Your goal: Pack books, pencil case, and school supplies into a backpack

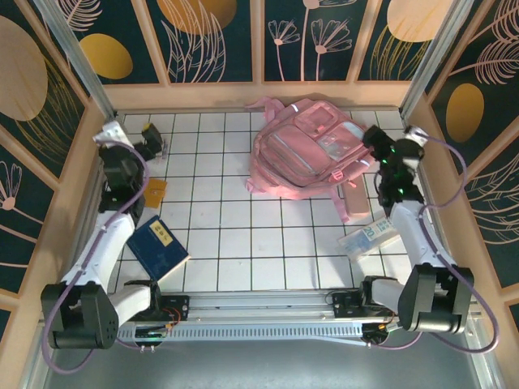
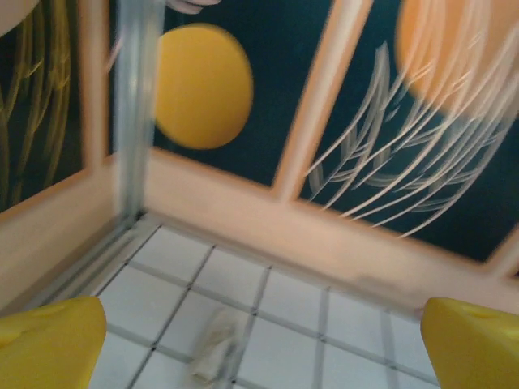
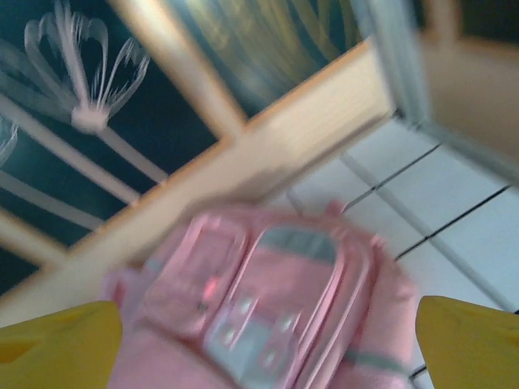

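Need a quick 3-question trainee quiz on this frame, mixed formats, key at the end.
1. True or false: the dark blue book is already inside the backpack.
2. The orange pad lies: A) on the left arm's side, B) on the right arm's side, C) on top of the backpack.
3. Fill in: the left gripper and the right gripper are both ___.

Key: 1 false; 2 A; 3 open.

Overhead view and low right-wrist view share the backpack [image 1: 306, 150].
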